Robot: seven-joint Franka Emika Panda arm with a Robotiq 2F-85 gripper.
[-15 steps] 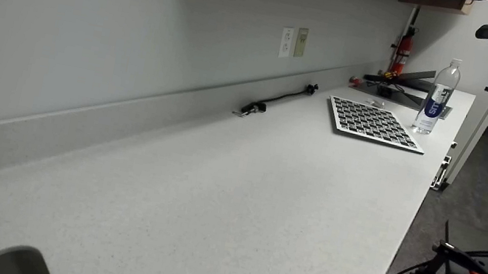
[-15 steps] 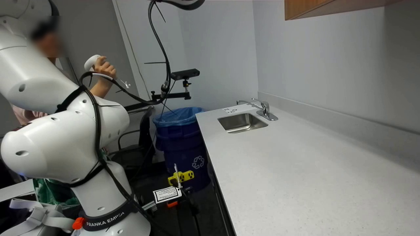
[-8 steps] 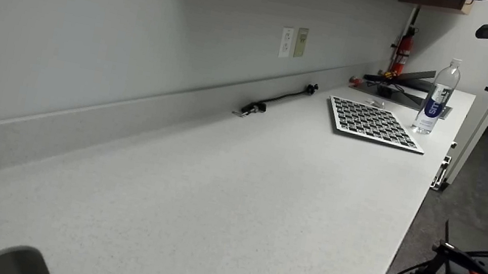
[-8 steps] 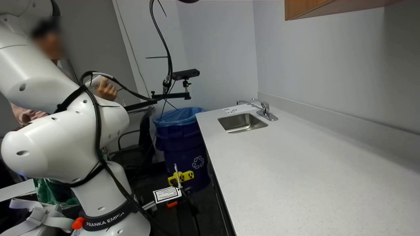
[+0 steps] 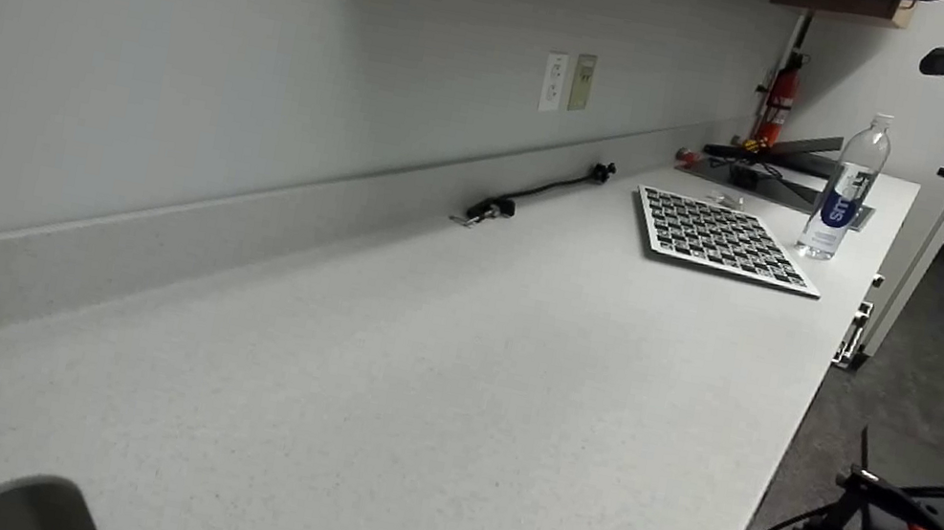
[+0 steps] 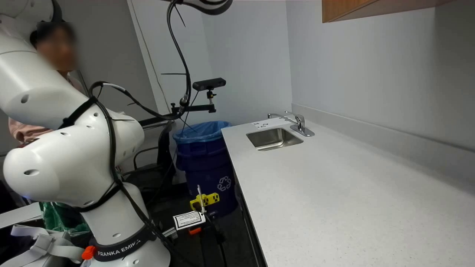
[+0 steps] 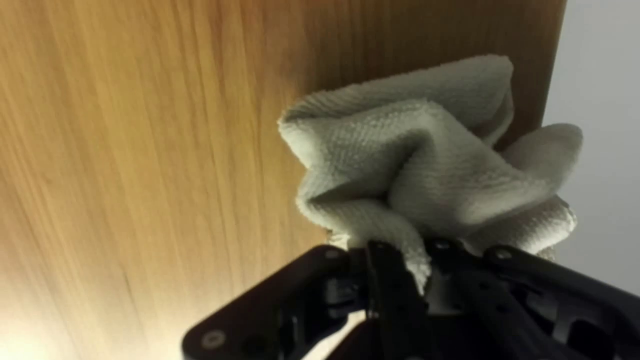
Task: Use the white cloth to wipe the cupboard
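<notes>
In an exterior view the arm [image 6: 74,163] rose from its base at the lower left, swelled into a thick rounded joint lying sideways, and from there a heavy segment slanted up toward the top left corner, where the frame cut it off. A black cable [image 6: 112,148] was strapped along it; one length looped out to the right and climbed to a rounded part [image 6: 211,10] at the top edge.

In the wrist view the gripper [image 7: 412,250] reached in from the bottom, its dark fingers set close together on a fold of the white cloth [image 7: 430,160], which was pinched at their tips. The cloth bunched out beyond them in loose creases, in front of the wood-grained cupboard [image 7: 150,150] and overlapping its straight edge. Whether it pressed on the wood or hung just before it, I could not tell.

The desk [image 6: 334,207] ran beside the arm, and a bottle [image 5: 844,195] stood upright on it near a checkered board [image 5: 719,241]. A person [image 6: 57,52] was behind the arm, partly hidden by it.
</notes>
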